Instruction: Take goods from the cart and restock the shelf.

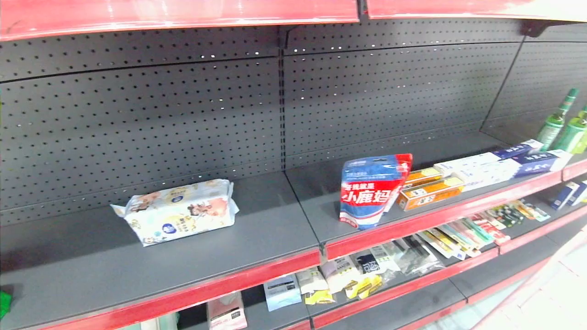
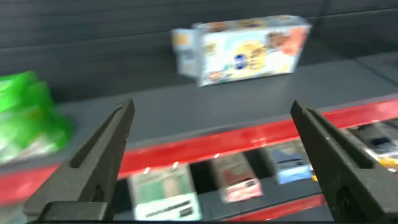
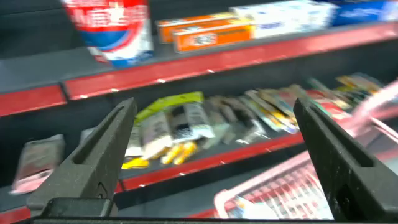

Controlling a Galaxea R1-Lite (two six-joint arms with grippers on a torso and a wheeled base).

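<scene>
Pouch [image 1: 373, 190] bears large white lettering on red.

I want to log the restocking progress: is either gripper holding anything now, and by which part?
Nothing is held. The left gripper and the right gripper both have their jaws wide open, with nothing between them.
</scene>
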